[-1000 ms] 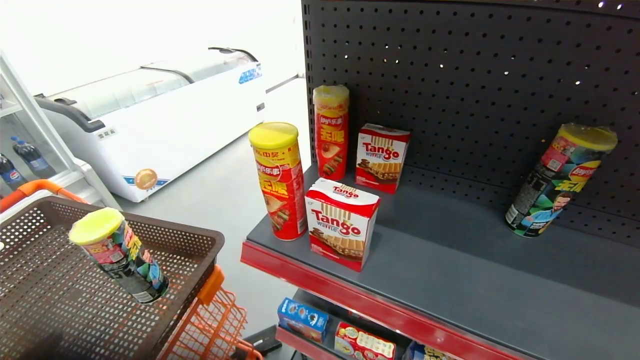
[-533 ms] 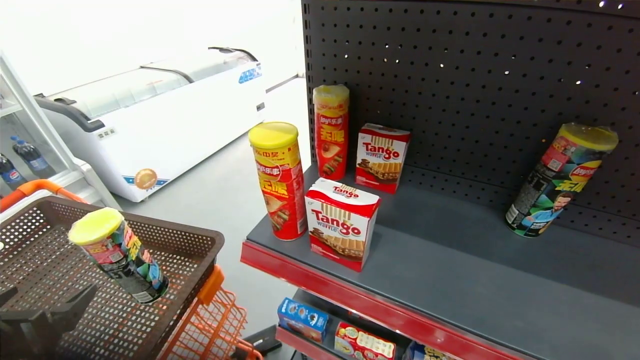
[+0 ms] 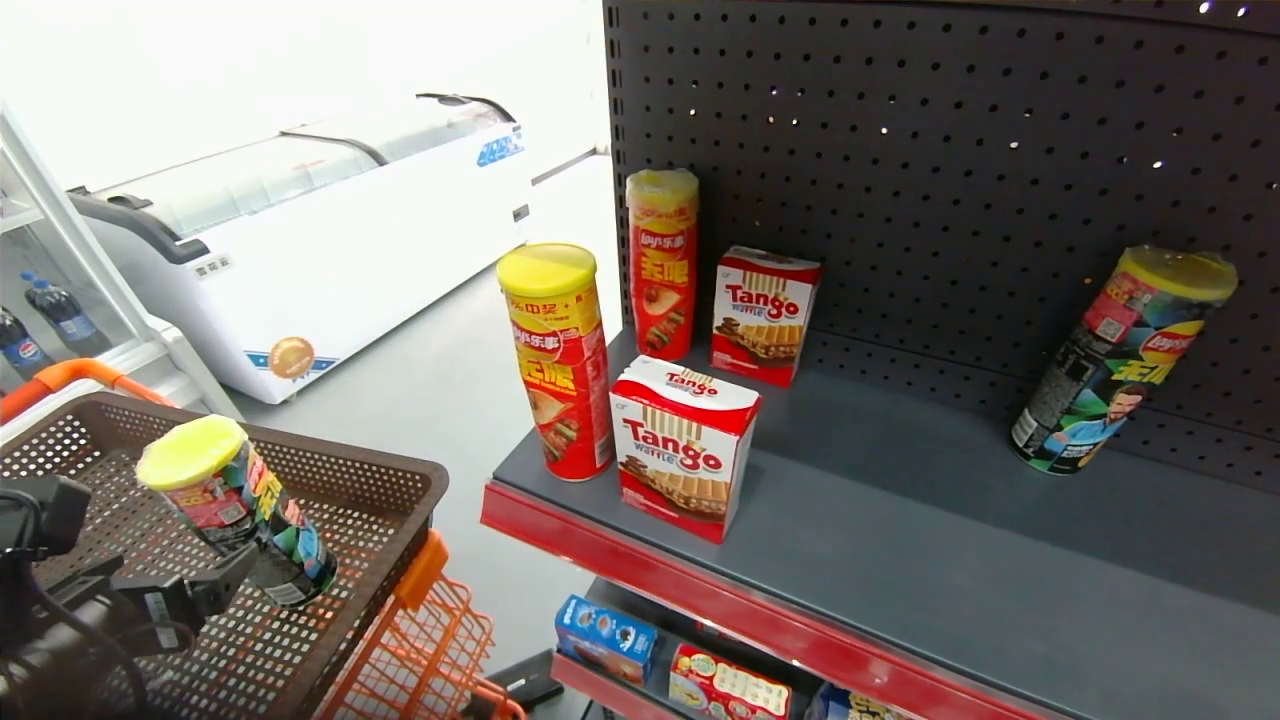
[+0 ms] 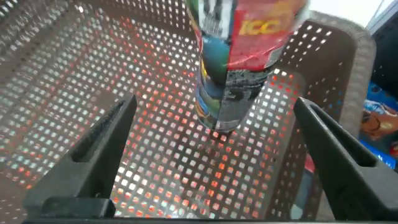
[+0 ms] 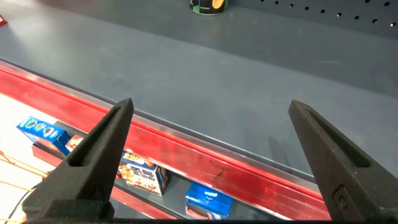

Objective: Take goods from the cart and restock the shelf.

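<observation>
A chips can (image 3: 238, 510) with a yellow lid stands upright in the brown basket (image 3: 390, 480) of the orange cart. My left gripper (image 3: 170, 580) is open, low at the basket's near side, close to the can's base. In the left wrist view the can (image 4: 239, 62) stands just ahead of the open gripper (image 4: 214, 109), one finger on each side. A matching can (image 3: 1115, 365) stands upright near the pegboard at the shelf's (image 3: 900, 540) back right. My right gripper (image 5: 210, 106) hangs open over the shelf's red front edge (image 5: 205, 155), holding nothing.
Two red chips cans (image 3: 560, 360) (image 3: 662, 265) and two wafer boxes (image 3: 685, 460) (image 3: 765, 315) fill the shelf's left end. Snack boxes (image 3: 605, 635) sit on the lower shelf. A white freezer (image 3: 320, 230) stands behind the cart.
My left gripper has come in from the lower left corner and moved down across the basket toward the can. The can and shelf goods have stayed put.
</observation>
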